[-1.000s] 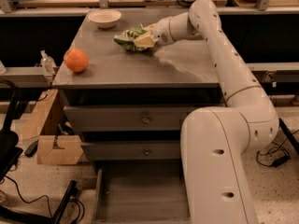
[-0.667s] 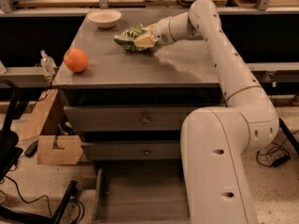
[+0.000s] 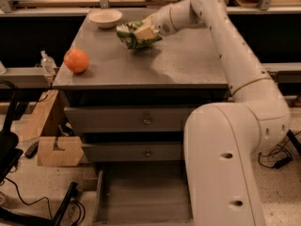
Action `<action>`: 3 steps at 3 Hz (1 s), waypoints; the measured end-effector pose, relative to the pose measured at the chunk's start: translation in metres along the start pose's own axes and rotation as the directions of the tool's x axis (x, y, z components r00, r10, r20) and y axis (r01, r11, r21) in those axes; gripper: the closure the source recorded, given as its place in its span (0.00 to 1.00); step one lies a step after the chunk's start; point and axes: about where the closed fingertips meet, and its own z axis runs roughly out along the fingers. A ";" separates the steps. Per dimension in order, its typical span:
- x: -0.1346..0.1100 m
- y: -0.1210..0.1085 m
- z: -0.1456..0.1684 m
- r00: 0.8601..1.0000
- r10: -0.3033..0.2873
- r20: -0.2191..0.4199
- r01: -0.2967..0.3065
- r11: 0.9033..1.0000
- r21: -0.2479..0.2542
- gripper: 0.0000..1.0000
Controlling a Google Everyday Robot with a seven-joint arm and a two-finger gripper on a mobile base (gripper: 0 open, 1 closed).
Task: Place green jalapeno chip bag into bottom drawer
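The green jalapeno chip bag [image 3: 133,36] is at the back middle of the grey cabinet top [image 3: 188,65], held slightly above the surface. My gripper [image 3: 145,32] reaches in from the right and is shut on the bag; a pale fingertip covers part of it. The bottom drawer [image 3: 141,192] is pulled open below, its flat grey floor bare. My white arm crosses the right side of the view and hides the drawer's right part.
A round orange fruit [image 3: 76,60] sits at the cabinet top's left edge. A white bowl [image 3: 106,18] stands at the back left, close to the bag. Two shut upper drawers with knobs [image 3: 146,120] face me. A cardboard box [image 3: 59,149] and cables lie on the floor at left.
The gripper and the bag have risen a little off the cabinet top. The orange, the bowl and the drawers have not moved.
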 end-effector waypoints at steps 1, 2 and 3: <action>-0.079 0.007 -0.056 0.987 -0.158 -0.022 0.159 0.986 0.053 1.00; -0.134 0.021 -0.104 0.966 -0.257 -0.031 0.259 0.961 0.097 1.00; -0.134 0.021 -0.104 0.966 -0.257 -0.031 0.259 0.961 0.097 1.00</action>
